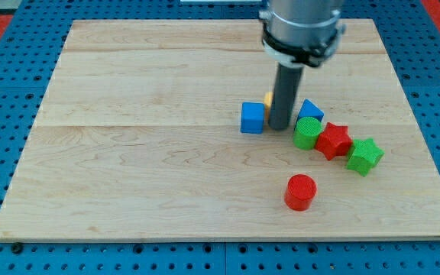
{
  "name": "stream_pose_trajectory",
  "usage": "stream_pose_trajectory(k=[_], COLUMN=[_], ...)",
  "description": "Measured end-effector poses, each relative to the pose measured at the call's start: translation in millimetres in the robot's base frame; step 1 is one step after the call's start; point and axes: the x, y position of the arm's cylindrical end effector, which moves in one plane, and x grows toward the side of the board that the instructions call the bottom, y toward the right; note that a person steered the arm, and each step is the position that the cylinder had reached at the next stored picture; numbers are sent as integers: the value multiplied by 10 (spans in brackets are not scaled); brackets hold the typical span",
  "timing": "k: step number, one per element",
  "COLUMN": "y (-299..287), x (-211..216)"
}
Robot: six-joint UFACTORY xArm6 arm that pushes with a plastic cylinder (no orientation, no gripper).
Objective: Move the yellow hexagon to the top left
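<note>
The yellow hexagon (269, 100) is almost wholly hidden behind my rod; only a small yellow sliver shows at the rod's left side, right of the board's middle. My tip (280, 127) rests on the board just in front of it, between the blue cube (252, 118) on its left and a blue block (309, 111) on its right.
A green cylinder (307, 132), a red star-like block (333, 140) and a green star-like block (365, 156) lie in a row to the right of my tip. A red cylinder (300, 191) stands alone lower down. The wooden board (128, 153) sits on a blue pegboard.
</note>
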Motion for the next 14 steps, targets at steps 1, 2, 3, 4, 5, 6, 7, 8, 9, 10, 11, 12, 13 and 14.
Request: stream_pose_trajectory(k=[1,2,3,4,5,6,7,8,9,10,11,12,13,14], y=[-298,-201,-159,-163,147,295,277,566,1087,802,-187,158,699,1482], x=[-470,-637,-640,-651,-686,-953,-947,-710,-982,-1387,-1370,-1362,-1564,-1668])
